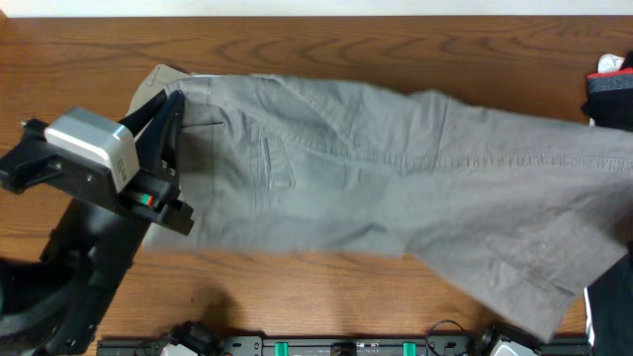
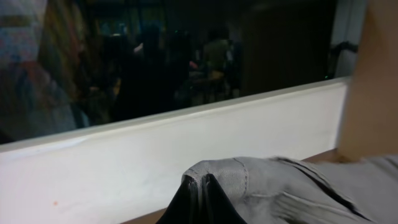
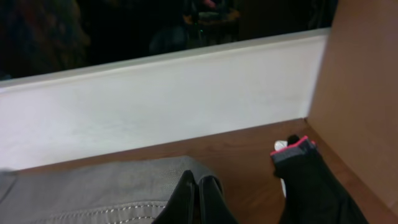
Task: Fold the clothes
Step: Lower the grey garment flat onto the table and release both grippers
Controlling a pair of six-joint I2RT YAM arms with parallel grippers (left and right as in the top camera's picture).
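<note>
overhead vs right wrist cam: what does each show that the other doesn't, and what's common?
Overhead only: the full spread of the mid-grey cotton twill shorts with a back pocket, the left end effector at their waistband, and a light khaki-beige cloth corner peeking out beneath.
Right wrist only: the right end effector shut on a fold of the grey leg, and the dark glass pane behind the table.
Both: the grey shorts, the brown wooden table, and the black cloth item with red trim at the table's right end.
</note>
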